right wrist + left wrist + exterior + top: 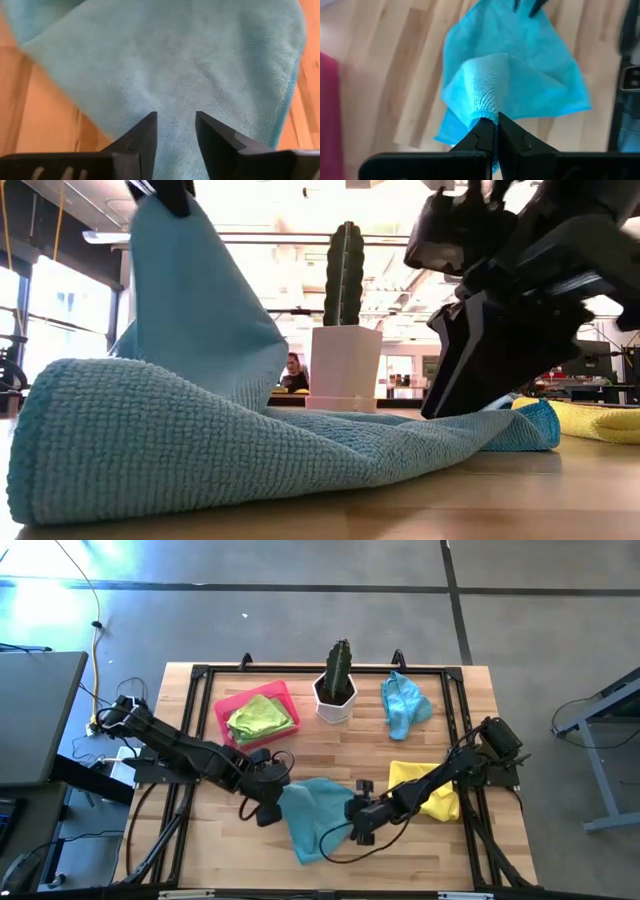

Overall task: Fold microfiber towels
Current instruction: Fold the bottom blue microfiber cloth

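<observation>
Here the left pincer [495,125] clamps the blue towel's [310,815] edge; right pincer [175,125] released.

Bright, even light; glare in places.
Ceiling lights blow out the low view's top; the left wrist view's left edge is blurred.

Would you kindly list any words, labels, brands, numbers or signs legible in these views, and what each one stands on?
None: no view shows readable text.
The light blue towel, pink tray, white pot and both grippers, left and right, show no print.
The room behind in the low view is too blurred to read.
</observation>
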`<state>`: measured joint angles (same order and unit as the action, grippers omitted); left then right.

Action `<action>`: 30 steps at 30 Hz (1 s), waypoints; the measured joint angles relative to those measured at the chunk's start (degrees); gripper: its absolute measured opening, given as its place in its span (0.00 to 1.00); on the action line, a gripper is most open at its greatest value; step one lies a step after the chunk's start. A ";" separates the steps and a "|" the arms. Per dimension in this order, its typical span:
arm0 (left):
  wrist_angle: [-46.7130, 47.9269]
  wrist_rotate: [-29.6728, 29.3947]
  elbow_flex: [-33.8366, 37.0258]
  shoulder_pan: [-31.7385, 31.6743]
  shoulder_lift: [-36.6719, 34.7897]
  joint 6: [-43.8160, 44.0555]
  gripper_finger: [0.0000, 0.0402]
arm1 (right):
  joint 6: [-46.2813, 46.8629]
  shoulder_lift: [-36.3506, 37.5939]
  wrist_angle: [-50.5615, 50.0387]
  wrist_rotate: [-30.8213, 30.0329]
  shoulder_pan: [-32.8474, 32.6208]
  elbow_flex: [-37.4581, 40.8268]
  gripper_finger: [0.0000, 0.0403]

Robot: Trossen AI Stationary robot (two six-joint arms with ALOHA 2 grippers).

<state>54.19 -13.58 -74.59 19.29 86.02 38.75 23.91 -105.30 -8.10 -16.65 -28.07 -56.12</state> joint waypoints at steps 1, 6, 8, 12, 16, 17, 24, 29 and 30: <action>0.00 0.04 0.00 0.94 0.00 1.29 0.00 | 0.30 0.00 0.00 0.03 0.38 0.00 0.33; 0.04 1.30 0.09 6.15 1.42 7.68 0.00 | 0.18 0.02 3.06 -0.06 2.93 0.00 0.43; -0.63 1.42 0.07 8.14 2.49 10.17 0.00 | 0.18 0.02 4.98 -0.06 4.19 -0.02 0.46; -1.14 1.35 0.07 11.67 5.83 14.87 0.00 | 0.39 -0.30 7.87 -0.08 7.24 -0.02 0.47; -1.62 0.08 0.07 13.89 9.63 17.15 0.00 | 0.84 -1.51 9.33 -0.11 10.25 -0.02 0.47; -1.70 -0.14 0.02 14.12 10.63 17.54 0.00 | 1.36 -1.72 9.43 -0.11 10.93 -0.02 0.47; -1.71 -1.44 0.09 14.49 15.14 18.13 0.00 | 2.28 -4.02 8.80 5.75 14.28 -0.04 0.46; -1.75 -1.81 0.04 14.53 15.62 17.64 0.00 | 7.08 -3.54 8.55 17.46 12.98 -0.13 0.41; -1.75 -1.81 0.04 14.53 15.61 17.65 0.00 | 7.62 -3.34 8.55 20.97 12.20 -0.17 0.41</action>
<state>52.45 -15.40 -74.54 33.82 101.62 56.40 31.54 -108.64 0.45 4.32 -15.87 -56.29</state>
